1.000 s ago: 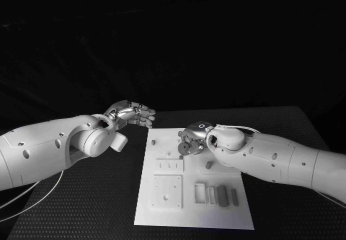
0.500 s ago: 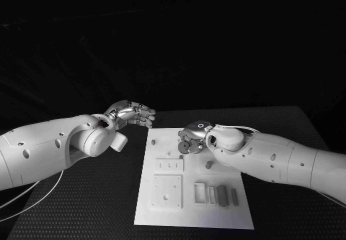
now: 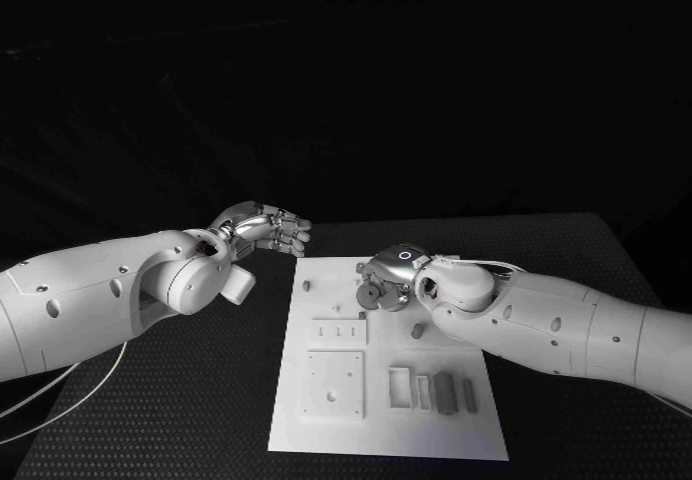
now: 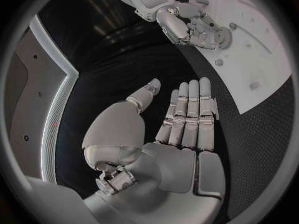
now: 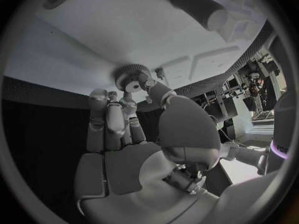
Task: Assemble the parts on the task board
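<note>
Silver right hand [image 3: 387,282] pinching a round gear part [image 5: 132,78] above white task board [image 3: 335,420], left hand [image 3: 271,229] spread, holding nothing.

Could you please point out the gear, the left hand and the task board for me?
gear [image 5: 132,77], right wrist view, its toothed rim.
left hand [image 4: 181,119], left wrist view, the fingers.
task board [image 3: 433,425], head view, bare near corner.
</note>
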